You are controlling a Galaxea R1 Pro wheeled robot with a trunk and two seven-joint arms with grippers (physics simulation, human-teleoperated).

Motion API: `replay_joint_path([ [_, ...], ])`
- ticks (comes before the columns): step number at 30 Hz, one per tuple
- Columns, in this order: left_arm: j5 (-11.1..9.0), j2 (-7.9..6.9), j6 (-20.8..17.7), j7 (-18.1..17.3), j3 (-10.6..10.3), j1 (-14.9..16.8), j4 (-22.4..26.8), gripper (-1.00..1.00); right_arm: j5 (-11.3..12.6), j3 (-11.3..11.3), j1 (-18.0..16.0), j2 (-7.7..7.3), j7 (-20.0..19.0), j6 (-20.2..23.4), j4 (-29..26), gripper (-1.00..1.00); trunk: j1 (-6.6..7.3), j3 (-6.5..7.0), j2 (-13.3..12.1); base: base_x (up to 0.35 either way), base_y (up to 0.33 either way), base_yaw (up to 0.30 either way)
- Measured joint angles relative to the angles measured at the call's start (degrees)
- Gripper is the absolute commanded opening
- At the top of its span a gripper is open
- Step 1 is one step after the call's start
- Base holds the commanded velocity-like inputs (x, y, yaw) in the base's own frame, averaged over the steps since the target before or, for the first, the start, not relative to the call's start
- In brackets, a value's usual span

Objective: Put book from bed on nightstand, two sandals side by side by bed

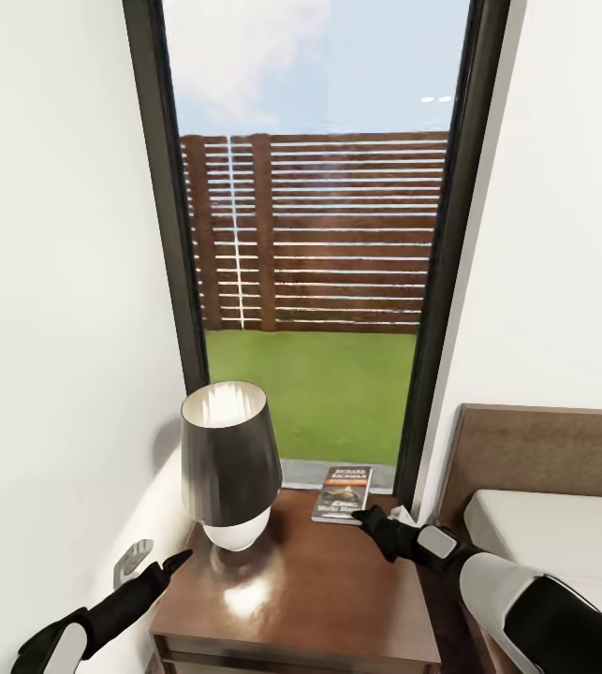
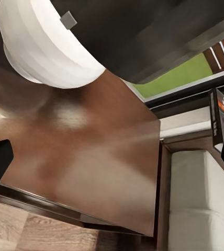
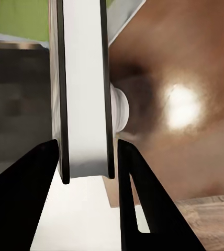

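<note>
You have one book (image 1: 343, 494) in the air above the back right corner of the single nightstand (image 1: 310, 590), pinched edge-on in your right gripper (image 1: 364, 514). One lamp (image 1: 229, 464) stands beside it. Your left gripper (image 1: 171, 564) hovers spread. Bed (image 1: 563, 534) at right, window (image 1: 312, 234) behind.

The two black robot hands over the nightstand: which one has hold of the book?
The right gripper, on the bed side. Its fingers bracket the book edge-on, above the nightstand's back corner. The left gripper points at the lamp, holding nothing.
</note>
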State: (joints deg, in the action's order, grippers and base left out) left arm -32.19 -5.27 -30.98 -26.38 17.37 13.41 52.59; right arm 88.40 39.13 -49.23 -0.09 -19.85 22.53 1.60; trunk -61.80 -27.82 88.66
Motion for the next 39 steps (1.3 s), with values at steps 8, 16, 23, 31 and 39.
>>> replay_joint_path([
  [8, 0.00, -0.08, 0.00, 0.14, 0.10, 0.00, -0.08, 1.00, -0.11, 0.13, 0.00, 0.31, 0.21, 0.14, 0.08, -1.00, 0.00, 0.00, 0.00, 0.000, 0.000, 0.000],
  [16, 0.00, -0.33, -0.02, 0.12, 0.16, 0.00, -0.12, 1.00, -0.24, 0.08, 0.10, 0.43, 0.51, 0.26, 0.34, -1.00, 0.00, 0.00, 0.00, 0.000, 0.000, 0.000],
  [23, 0.00, -0.57, -0.11, 0.10, 0.22, 0.00, 0.02, 1.00, -0.32, 0.24, 0.70, 0.47, 4.91, 0.48, 1.03, -1.00, 0.00, 0.00, 0.00, 0.000, 0.000, 0.000],
  [31, 0.00, -0.27, -0.26, 0.09, 0.09, 0.00, 0.21, 1.00, -0.04, 0.20, 1.44, 0.55, 8.84, 4.26, 1.11, -1.00, 0.00, 0.00, 0.00, 0.000, 0.000, 0.000],
  [39, 0.01, -0.07, -0.28, 0.09, 0.01, 0.00, 0.30, 1.00, 0.26, -0.23, 1.95, 0.37, 9.23, 6.84, 1.17, -1.00, -0.21, -0.18, 0.39, 0.000, 0.000, 0.000],
])
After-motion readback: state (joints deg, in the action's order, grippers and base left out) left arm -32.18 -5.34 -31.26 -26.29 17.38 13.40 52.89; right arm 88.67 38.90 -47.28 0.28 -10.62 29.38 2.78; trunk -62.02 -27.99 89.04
